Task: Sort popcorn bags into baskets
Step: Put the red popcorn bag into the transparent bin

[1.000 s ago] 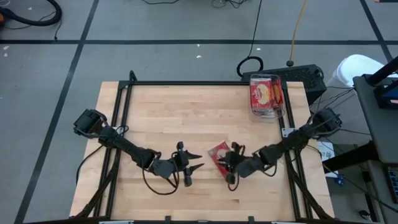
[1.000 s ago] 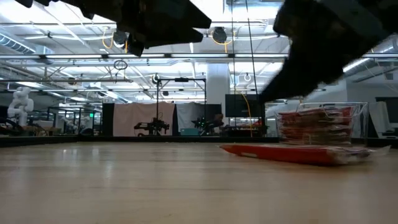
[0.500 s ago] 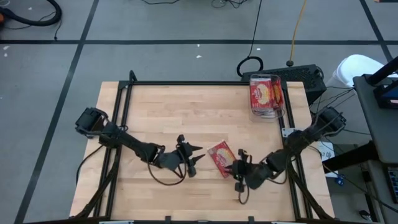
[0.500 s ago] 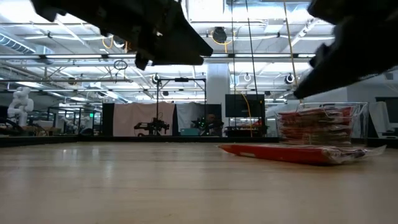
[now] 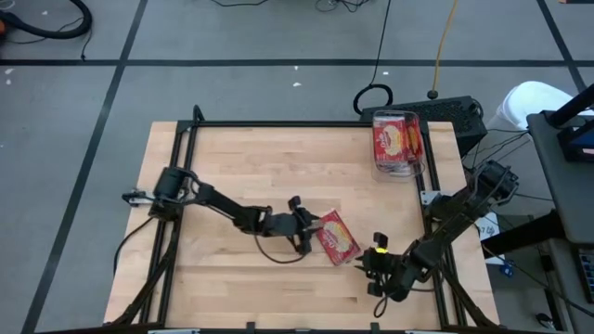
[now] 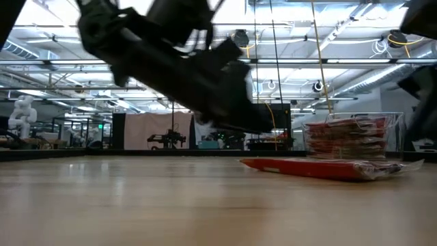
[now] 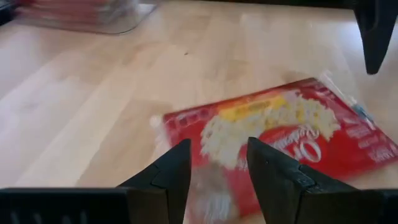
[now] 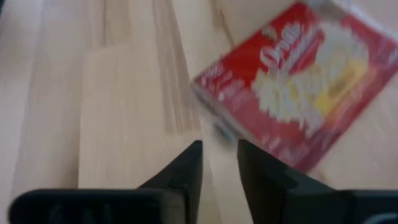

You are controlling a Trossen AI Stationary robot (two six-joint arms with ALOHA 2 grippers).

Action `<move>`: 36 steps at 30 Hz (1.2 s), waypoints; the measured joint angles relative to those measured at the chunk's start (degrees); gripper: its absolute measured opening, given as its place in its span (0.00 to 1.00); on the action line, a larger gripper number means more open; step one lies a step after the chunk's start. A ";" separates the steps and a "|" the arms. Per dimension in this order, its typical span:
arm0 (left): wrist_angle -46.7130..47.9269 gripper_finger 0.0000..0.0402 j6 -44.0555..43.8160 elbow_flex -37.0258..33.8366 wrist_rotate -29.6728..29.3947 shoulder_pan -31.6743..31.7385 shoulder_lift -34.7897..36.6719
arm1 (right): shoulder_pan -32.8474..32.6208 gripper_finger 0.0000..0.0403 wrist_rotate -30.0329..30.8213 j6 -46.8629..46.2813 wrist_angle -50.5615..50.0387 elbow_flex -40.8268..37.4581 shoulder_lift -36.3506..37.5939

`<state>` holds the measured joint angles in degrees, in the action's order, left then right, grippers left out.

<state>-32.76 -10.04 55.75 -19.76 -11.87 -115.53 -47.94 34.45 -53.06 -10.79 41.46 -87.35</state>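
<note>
The left hand [image 5: 309,225] sits mid-tabletop with its fingers [image 7: 163,180] spread, empty, their tips at the near edge of the loose bag [image 5: 337,237]. The right hand [image 5: 375,269] hangs nearer the front edge, just beside the bag and off it, fingers [image 8: 186,168] a narrow gap apart with nothing between them.

The tabletop [image 5: 241,167] carries little else. The tub [image 5: 400,145] stands at the far right corner, packed with red bags [image 5: 394,139], well apart from both hands. The loose bag lies flat, picture side up, between the two hands.

The step in hand looks like the pickup of this last loose bag, with the left hand lined up for it. Next it needs to get a finger under the flat edge, pinch, lift, and carry it to the tub.
</note>
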 joint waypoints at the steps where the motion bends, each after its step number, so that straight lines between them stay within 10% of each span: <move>1: 1.03 0.39 0.63 1.90 0.35 0.28 -1.34 | -0.56 0.25 0.01 -1.11 -0.87 0.02 0.00; 12: 21.09 0.39 -1.01 12.32 -0.16 2.22 -5.20 | -2.56 0.50 3.06 -3.57 -8.61 -0.01 0.00; 25: 21.37 0.39 -3.18 12.37 1.66 2.37 -6.69 | -2.41 0.53 5.11 8.76 -6.65 0.02 -2.66; 36: 22.34 0.39 -3.37 12.33 1.76 2.37 -6.71 | -0.33 0.53 7.68 36.60 0.77 0.02 -7.94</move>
<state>-10.41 -13.41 68.07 -18.00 -9.50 -122.23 -48.26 42.13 -16.46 -10.03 41.47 -95.29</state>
